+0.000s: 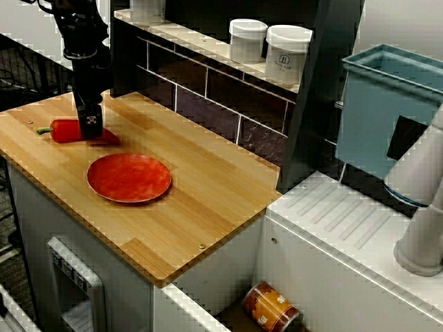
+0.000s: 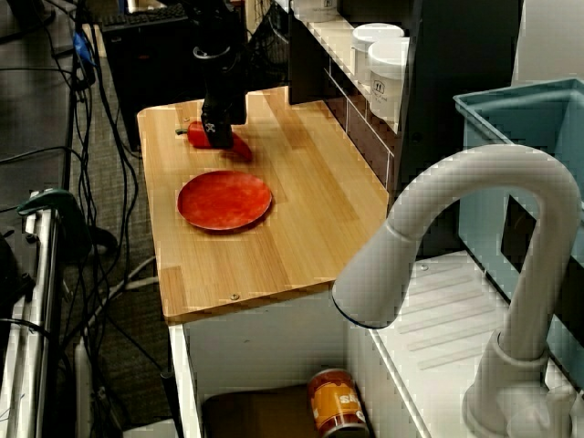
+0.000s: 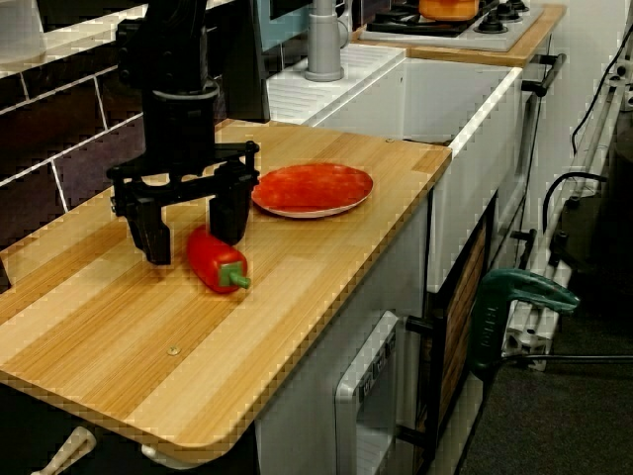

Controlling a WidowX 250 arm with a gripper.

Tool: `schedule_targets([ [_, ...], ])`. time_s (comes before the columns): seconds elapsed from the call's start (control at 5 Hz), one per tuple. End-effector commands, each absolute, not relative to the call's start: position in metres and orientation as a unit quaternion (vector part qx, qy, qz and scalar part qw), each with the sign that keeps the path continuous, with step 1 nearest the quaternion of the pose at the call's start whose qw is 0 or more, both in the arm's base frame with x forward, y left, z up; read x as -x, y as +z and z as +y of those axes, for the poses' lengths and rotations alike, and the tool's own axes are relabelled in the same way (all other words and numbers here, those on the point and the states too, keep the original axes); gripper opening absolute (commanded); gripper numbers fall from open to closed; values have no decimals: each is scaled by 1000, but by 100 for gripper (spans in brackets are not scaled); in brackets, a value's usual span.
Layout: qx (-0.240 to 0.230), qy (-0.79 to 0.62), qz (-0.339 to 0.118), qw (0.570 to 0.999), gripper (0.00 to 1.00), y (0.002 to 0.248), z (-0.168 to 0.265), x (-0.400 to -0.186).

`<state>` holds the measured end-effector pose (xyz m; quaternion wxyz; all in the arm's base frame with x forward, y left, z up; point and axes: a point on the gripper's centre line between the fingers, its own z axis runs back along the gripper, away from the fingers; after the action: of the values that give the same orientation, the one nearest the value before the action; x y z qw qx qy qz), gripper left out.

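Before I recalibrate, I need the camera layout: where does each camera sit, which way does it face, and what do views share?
High view by the drainboard: looks down across the wooden counter; arm and gripper show.
View behind the faucet: looks down along the counter; arm and gripper show.
Low view at the counter's end: faces the sink; open gripper at the red pepper.
All three share pepper and red plate.

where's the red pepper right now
In the view from the side, the red pepper lies on the wooden counter, its back end between the fingers of the open gripper, just left of the red plate.
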<state>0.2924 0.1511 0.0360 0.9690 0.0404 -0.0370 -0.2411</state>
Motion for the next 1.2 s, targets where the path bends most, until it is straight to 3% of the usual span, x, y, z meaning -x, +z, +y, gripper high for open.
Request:
schedule_targets([
  [0.0,-52,-231,-41,971,100,49,165,-296],
  [0.2,-52,-234,-37,970,0,49,164,-295],
  [1.0,-33,-237,0,971,0,58,155,-296],
])
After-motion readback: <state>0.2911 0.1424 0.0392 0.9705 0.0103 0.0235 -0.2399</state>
